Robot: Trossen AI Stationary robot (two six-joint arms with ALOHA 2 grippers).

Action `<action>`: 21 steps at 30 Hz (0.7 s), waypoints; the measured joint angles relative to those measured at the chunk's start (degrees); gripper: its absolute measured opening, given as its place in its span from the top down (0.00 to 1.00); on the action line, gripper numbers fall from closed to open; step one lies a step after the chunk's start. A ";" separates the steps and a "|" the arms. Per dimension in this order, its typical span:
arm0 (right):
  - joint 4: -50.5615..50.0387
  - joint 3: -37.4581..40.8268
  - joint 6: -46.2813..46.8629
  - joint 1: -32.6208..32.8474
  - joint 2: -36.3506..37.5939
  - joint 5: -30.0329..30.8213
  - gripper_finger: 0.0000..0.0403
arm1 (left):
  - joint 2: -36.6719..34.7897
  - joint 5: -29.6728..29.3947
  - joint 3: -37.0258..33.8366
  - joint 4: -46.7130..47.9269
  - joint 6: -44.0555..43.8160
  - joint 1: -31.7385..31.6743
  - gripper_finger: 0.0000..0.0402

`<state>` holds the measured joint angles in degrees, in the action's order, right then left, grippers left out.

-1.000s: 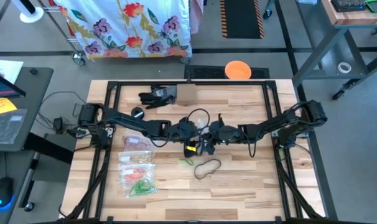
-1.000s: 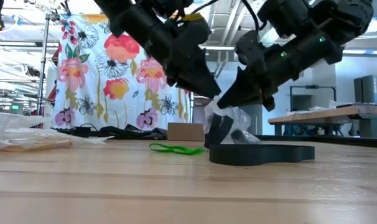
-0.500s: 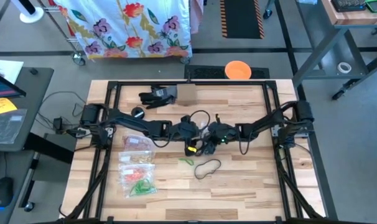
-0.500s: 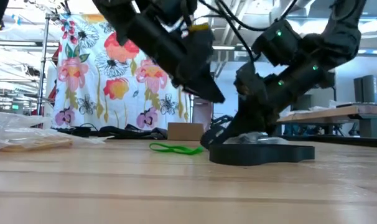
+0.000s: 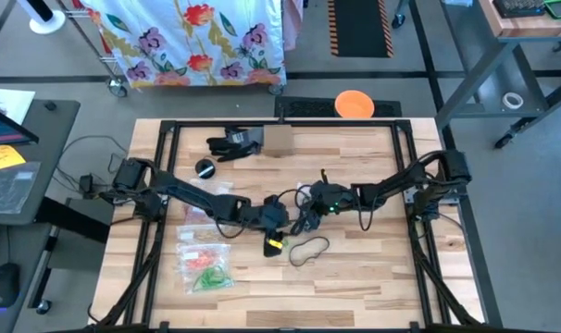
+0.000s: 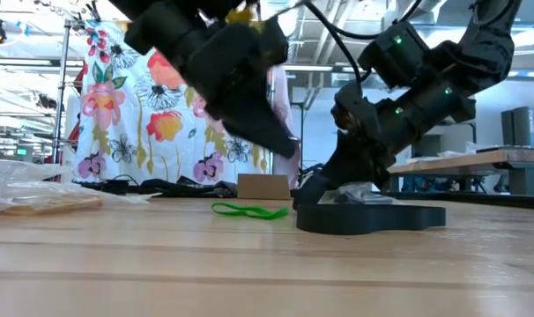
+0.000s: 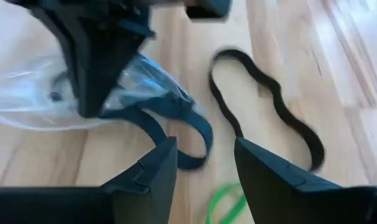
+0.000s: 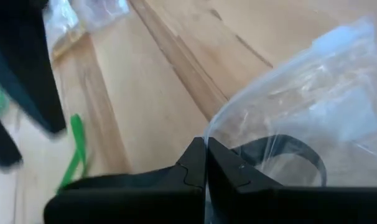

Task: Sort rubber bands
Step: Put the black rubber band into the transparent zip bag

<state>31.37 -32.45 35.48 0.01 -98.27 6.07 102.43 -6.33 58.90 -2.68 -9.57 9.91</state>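
Left gripper (image 7: 201, 165): fingers parted, empty, hovering above the wooden surface (image 5: 355, 277).
Right gripper (image 8: 206, 163): pinched on the edge of a clear plastic zip bag (image 8: 300, 93) holding a black band.
Large black rubber loop (image 7: 269, 112): flat on the surface, just ahead of the left gripper, long axis slanting away.
Thin green rubber band (image 6: 248, 210): just beside it, nearer the left arm.

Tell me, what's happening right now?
Right hand shut on clear bag. Left hand open above black band. Green band loose on table.
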 joint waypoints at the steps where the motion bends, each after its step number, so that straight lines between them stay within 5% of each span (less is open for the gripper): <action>1: 0.01 0.00 -0.13 -0.02 0.12 0.02 1.00 | -0.04 -1.82 -0.15 -1.27 -1.05 0.58 0.61; 11: 0.33 -0.04 -0.13 -0.15 0.16 0.11 1.00 | 5.47 -10.18 -0.96 -7.47 -10.55 3.37 0.61; 21: 0.45 -0.04 0.07 -0.15 0.16 0.06 1.00 | 9.96 -8.98 -0.16 -10.21 -11.59 3.28 0.62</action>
<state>31.81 -32.49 35.55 -0.14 -98.10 6.13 112.40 -15.30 58.74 -12.90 -21.16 13.19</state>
